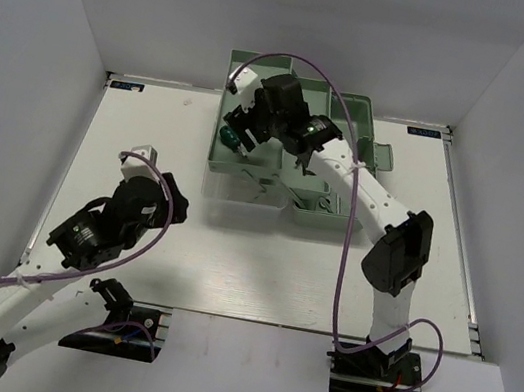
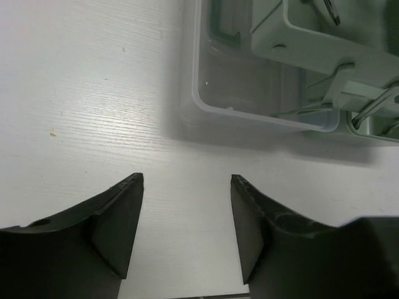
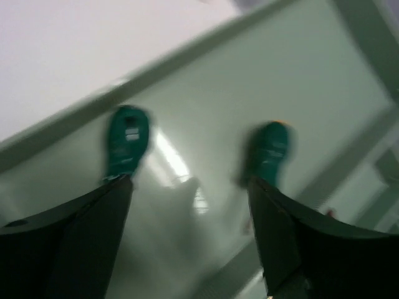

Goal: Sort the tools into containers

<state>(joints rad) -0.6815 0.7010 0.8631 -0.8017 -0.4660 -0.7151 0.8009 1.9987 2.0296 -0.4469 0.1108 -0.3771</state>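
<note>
- Over the toolbox (image 1: 363, 112), from above: right jaws near green screwdrivers (image 1: 230, 137) in its left compartment.
- Left wrist: left jaws wide, idle, worktop (image 2: 93, 93) between them.
- Right wrist: jaws wide; both screwdrivers just beyond the tips, grouped by kind.

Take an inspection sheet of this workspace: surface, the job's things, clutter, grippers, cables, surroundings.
Surface: white table, wood-grain finish.
Job's things: mint-green toolbox open at the far side, its translucent lid lying toward the arms; two green-handled screwdrivers inside one compartment; wrenches and hex keys not made out.
Clutter: nothing seen.
Grippers: right gripper open above the screwdrivers, holding nothing; left gripper open over bare table.
Cables: purple cable looped along each arm.
Surroundings: white walls on three sides.
</note>
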